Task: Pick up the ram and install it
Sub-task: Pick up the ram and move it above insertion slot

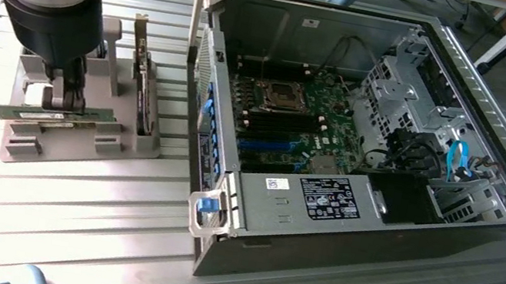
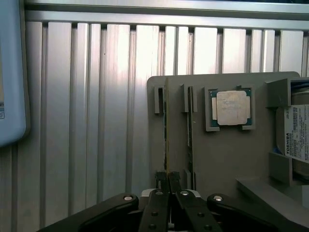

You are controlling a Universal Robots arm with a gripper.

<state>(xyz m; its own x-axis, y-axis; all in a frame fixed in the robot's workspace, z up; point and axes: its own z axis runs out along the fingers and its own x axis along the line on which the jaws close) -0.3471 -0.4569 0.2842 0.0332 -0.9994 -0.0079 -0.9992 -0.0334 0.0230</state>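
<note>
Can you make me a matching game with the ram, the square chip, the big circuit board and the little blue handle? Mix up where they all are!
Things:
1. ram
2. square chip
3. motherboard
4. blue handle

Places:
A. lying inside the open computer case
B. on the case's outer corner
C. pinched in the pincer
D. in a square pocket of the grey holder

Pairs: 1-C, 2-D, 3-A, 4-B
</note>
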